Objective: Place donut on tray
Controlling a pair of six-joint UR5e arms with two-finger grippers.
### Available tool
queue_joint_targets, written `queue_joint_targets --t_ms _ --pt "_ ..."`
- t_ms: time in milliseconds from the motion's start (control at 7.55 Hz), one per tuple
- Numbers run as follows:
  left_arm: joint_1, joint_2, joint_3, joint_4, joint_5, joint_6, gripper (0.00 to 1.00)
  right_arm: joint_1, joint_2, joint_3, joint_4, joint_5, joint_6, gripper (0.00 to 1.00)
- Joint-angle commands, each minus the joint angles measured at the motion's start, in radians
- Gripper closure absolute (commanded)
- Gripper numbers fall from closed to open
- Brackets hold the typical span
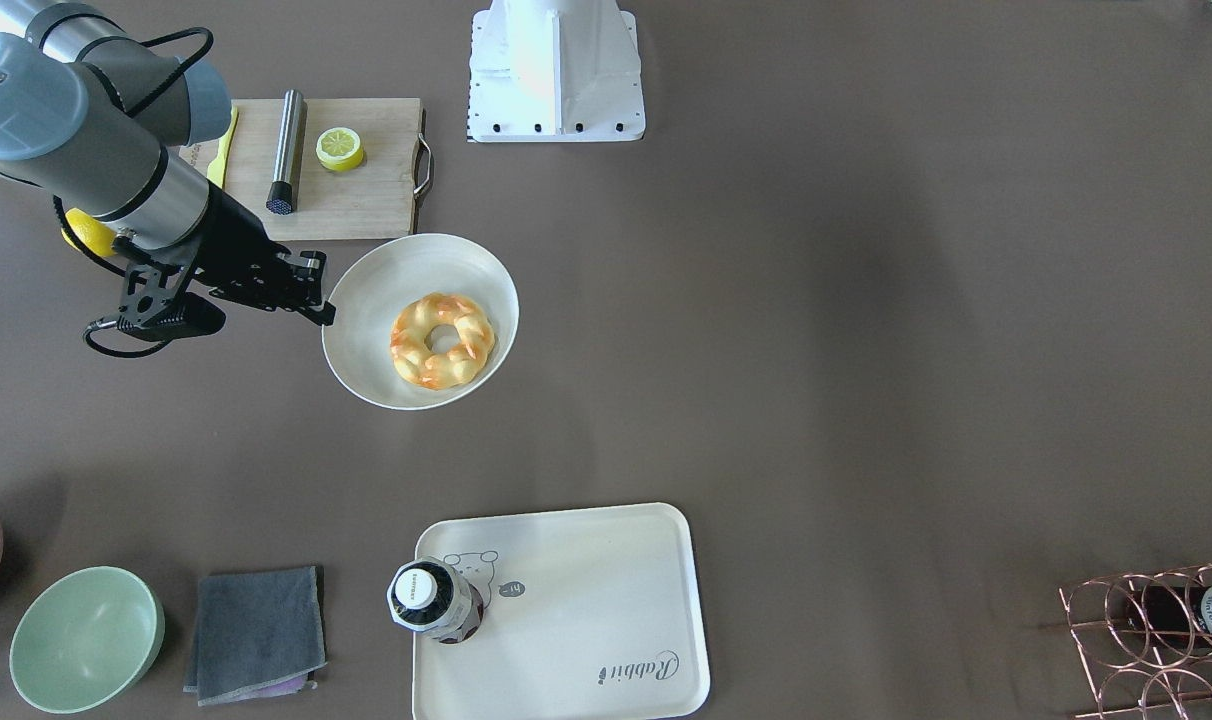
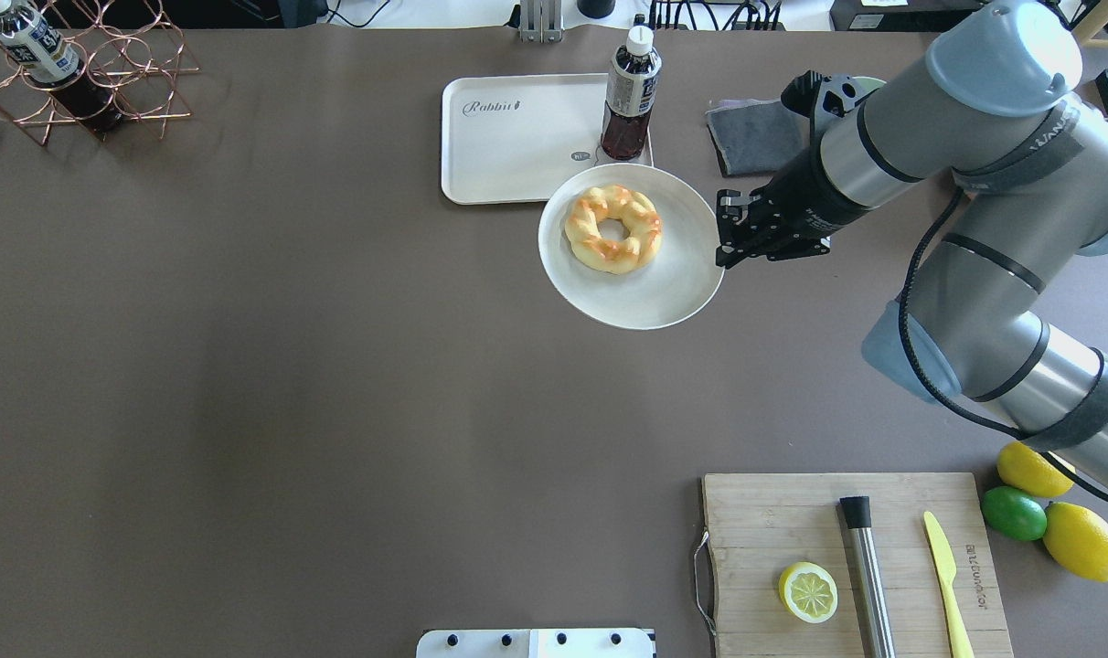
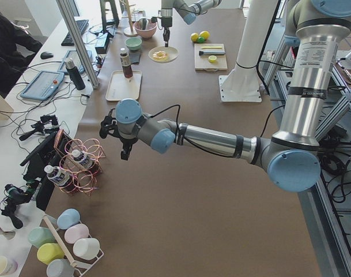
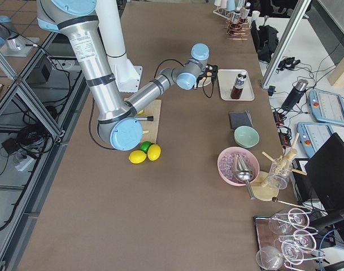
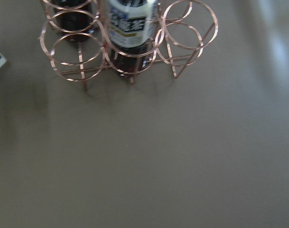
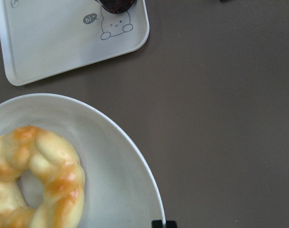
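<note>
The donut (image 1: 443,341) is a braided golden ring lying in a round white plate (image 1: 366,300). My right gripper (image 1: 324,312) is shut on the plate's rim and holds it above the table, slightly tilted. In the overhead view the donut (image 2: 613,228) and plate (image 2: 664,292) hang just at the near right corner of the cream tray (image 2: 499,146). The right wrist view shows the donut (image 6: 35,180), the plate (image 6: 116,180) and the tray's bear corner (image 6: 54,42). My left gripper (image 3: 124,153) shows in the exterior left view, near a copper rack; I cannot tell its state.
A dark bottle (image 1: 428,598) stands on the tray's corner (image 1: 606,600). A grey cloth (image 1: 256,632) and green bowl (image 1: 86,640) lie beside it. A cutting board (image 2: 773,521) holds a lemon half (image 2: 808,591), a steel rod and a yellow knife. The copper rack (image 2: 79,73) holds bottles.
</note>
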Motion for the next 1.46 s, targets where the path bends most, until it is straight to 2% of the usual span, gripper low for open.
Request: queue_joint_targets --t_ms 0,265,398,663,928,1325 --pt "0.182 -0.137 -0.018 -0.074 0.016 -0.361 0.02 -0.094 0.088 0.084 -0.181 -0.126 0.084 1.0" --pt "0.27 -0.203 -0.04 -0.114 0.072 -0.547 0.02 -0.142 0.166 0.085 -0.244 -0.166 0.124 1.0" --pt "0.328 -0.224 -0.09 -0.114 0.095 -0.66 0.02 -0.151 0.177 0.085 -0.255 -0.172 0.127 1.0" --pt "0.46 -0.243 -0.194 -0.112 0.221 -0.854 0.02 -0.154 0.178 0.085 -0.256 -0.174 0.127 1.0" --pt "0.602 -0.275 -0.244 -0.105 0.369 -0.968 0.02 -0.156 0.177 0.077 -0.258 -0.174 0.127 1.0" --pt "0.635 -0.309 -0.287 -0.045 0.386 -1.013 0.02 -0.168 0.178 0.074 -0.264 -0.199 0.126 1.0"
